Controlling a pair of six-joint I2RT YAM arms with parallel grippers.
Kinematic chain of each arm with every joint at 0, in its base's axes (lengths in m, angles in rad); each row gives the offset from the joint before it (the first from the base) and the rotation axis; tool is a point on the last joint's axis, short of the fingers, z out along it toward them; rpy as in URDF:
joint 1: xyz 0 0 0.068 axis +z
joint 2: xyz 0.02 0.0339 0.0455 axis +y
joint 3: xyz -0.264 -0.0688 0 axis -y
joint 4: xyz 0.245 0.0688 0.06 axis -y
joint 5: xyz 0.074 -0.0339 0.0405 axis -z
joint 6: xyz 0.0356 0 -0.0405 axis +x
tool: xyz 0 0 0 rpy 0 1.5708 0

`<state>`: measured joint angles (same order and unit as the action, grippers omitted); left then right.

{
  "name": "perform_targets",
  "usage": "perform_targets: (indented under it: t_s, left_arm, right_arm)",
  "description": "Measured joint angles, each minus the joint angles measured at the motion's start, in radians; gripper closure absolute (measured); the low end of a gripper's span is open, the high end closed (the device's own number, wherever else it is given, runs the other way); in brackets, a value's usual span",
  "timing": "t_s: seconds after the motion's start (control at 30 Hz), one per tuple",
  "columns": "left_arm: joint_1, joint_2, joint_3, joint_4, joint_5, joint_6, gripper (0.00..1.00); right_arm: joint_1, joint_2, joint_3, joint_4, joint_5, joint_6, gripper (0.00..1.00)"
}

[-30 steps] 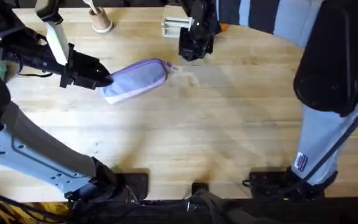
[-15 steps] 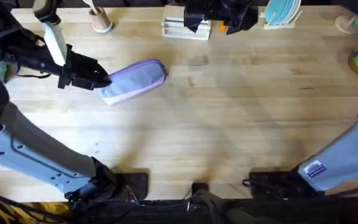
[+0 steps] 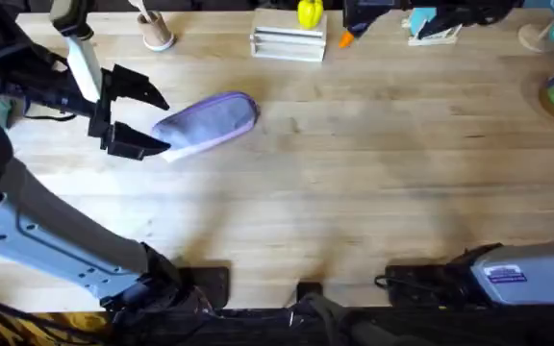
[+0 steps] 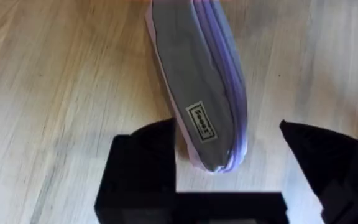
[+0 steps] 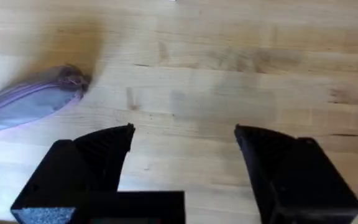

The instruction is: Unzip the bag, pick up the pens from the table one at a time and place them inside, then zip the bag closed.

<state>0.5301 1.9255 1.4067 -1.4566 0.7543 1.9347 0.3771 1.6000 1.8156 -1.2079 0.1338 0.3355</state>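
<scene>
The bag [image 3: 208, 123] is shown lying on the table [image 3: 354, 192] with its long axis pointing into the left gripper [image 3: 147, 120], whose jaws are spread about its near end, while the right gripper [image 5: 182, 146], also spread, is well apart.

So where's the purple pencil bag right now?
In the overhead view the bag lies on the table, toward its far left part, with one end between the open fingers of the left gripper.
</scene>
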Motion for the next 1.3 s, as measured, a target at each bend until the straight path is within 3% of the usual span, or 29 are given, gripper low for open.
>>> perform_targets:
  t_s: [0.27,0.43,0.63,0.8,0.9,1.0,1.3]
  left_arm:
    - [0.001,0.000,0.007,-0.008,-0.009,0.000,0.004]
    - [0.008,-0.033,0.082,-0.040,-0.014,-0.004,0.004]
    - [0.009,-0.214,0.209,-0.045,-0.014,-0.123,0.004]
    - [0.000,-0.382,0.241,-0.052,-0.017,-0.296,0.004]
    - [-0.039,-0.470,0.241,-0.052,-0.049,-0.424,0.004]
    - [-0.103,-0.549,0.241,-0.055,-0.113,-0.567,0.004]
    - [-0.354,-0.704,0.241,-0.058,-0.294,-1.054,0.004]
  right_arm:
    - [0.000,-0.105,0.000,-0.058,0.035,-0.004,0.006]
    - [0.000,-0.196,0.000,-0.130,0.090,-0.020,0.006]
    - [0.000,-0.243,-0.019,-0.150,0.142,-0.030,0.006]
    - [-0.015,-0.281,-0.129,-0.120,0.149,-0.029,0.007]
    - [-0.034,-0.308,-0.193,-0.084,0.136,-0.021,0.006]
    - [-0.048,-0.333,-0.222,-0.060,0.131,-0.006,0.006]
    - [-0.054,-0.352,-0.224,-0.028,0.131,0.053,0.007]
